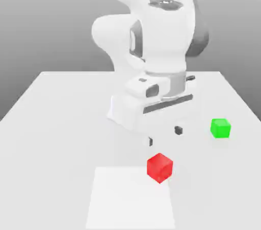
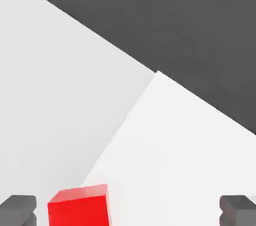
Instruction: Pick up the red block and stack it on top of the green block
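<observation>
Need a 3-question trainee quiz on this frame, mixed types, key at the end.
1. True or false: the red block is already stacked on the green block.
2. Multiple choice: how does the gripper stand?
A) shut on the green block
B) open, holding nothing
C) shut on the red block
3. Fill in: in the exterior view, the green block sits toward the ____ side of the table.

Key: 1 false; 2 B; 3 right
</observation>
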`<state>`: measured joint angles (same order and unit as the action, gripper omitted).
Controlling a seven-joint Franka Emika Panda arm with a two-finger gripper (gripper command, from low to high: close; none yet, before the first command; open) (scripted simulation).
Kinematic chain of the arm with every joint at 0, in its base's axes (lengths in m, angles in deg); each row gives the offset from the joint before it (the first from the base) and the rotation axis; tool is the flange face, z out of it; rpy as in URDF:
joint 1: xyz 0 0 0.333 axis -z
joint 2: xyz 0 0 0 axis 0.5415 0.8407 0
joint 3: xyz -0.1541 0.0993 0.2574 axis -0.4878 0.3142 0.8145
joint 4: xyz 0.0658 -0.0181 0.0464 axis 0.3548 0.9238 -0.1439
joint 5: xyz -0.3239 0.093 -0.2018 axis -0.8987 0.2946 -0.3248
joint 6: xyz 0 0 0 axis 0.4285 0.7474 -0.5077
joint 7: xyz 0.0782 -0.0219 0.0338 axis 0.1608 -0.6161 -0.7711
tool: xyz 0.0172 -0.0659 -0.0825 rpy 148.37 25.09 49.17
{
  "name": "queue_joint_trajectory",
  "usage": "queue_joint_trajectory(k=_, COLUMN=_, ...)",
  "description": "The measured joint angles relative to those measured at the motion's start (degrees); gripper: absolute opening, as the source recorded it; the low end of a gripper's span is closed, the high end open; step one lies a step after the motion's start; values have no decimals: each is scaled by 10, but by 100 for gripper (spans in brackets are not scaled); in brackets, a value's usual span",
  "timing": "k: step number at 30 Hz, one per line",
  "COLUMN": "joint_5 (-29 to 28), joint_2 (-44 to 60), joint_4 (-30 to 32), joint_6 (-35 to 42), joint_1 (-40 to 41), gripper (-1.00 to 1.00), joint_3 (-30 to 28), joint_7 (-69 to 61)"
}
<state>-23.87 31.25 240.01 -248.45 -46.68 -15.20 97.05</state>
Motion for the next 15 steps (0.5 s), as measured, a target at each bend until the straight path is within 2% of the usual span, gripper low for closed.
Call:
queue_joint_trajectory(k=6, joint_5=7, joint_2=138, joint_4=-8, joint_6=-115, joint_1=-2, gripper=0, joint_3=5, joint_7=-14)
queue_joint_trajectory(k=7, joint_5=7, joint_2=150, joint_4=-9, joint_6=-125, joint_1=-1, gripper=-100, joint_3=6, joint_7=-14)
queue_joint_trajectory(k=15, joint_5=4, joint_2=135, joint_4=-7, joint_6=-112, joint_1=0, gripper=-100, joint_3=6, joint_7=-12)
